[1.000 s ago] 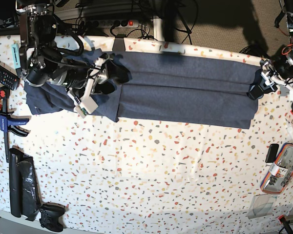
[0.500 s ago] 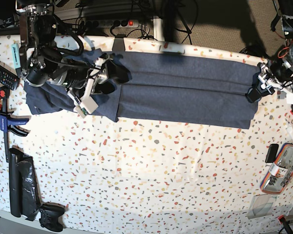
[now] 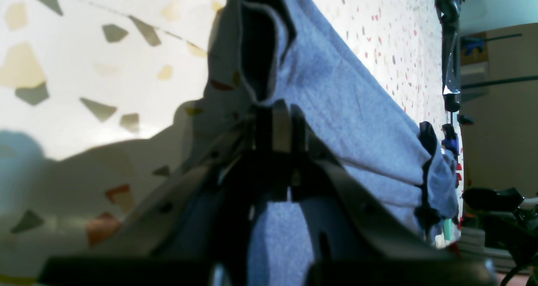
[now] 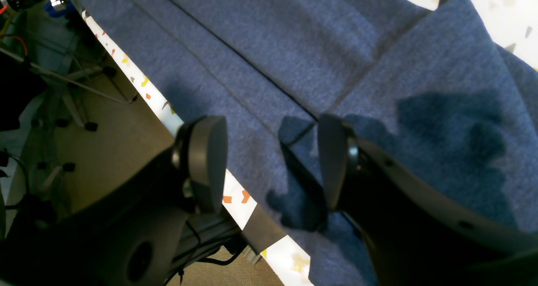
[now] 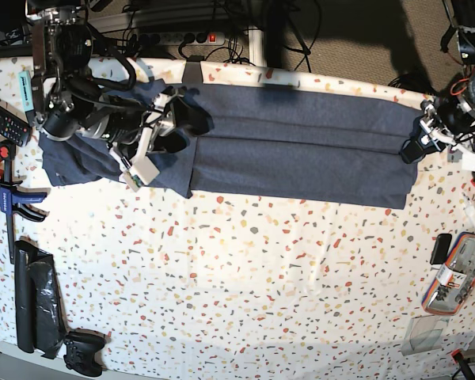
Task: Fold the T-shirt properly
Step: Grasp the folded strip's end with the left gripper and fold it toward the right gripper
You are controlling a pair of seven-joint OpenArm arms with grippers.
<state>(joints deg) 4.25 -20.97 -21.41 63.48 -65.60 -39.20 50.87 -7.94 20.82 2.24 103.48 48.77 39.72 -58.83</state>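
The dark navy T-shirt lies as a long folded band across the far side of the table. My left gripper is at its right end. In the left wrist view the left gripper has its fingers pressed together on the bunched edge of the T-shirt. My right gripper hovers over the band's left part, near the sleeves. In the right wrist view the right gripper is open well above the T-shirt, near the table's far edge, with nothing between its fingers.
A remote, a blue clamp, a black pouch and a game controller line the left edge. A small tool case and a clear plastic piece sit at the right.
My left gripper has closed on the right end of the T-shirt, bunching its edge. The right arm and the rest of the shirt have not moved.
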